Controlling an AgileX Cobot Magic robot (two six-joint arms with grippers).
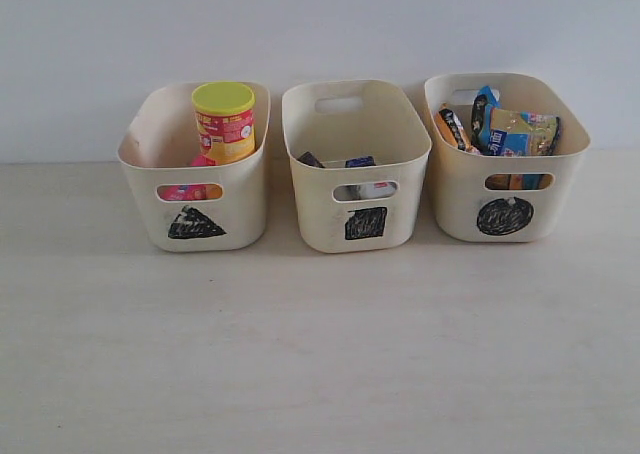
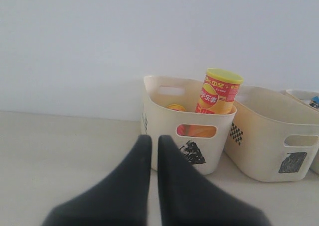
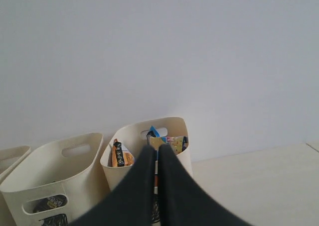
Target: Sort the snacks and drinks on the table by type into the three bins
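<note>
Standing near the wall [image 1: 100,34], the three bins [image 1: 315,206] front open tabletop [image 1: 320,354].

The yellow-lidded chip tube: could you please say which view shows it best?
The left wrist view: the chip tube is largest there, its label plain. The exterior view shows it smaller, in the left bin. The right wrist view misses it.

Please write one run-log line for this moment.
left gripper: shut, empty | right gripper: shut, empty | yellow-lid tube: left bin | cartons: middle bin | bags: right bin
</note>
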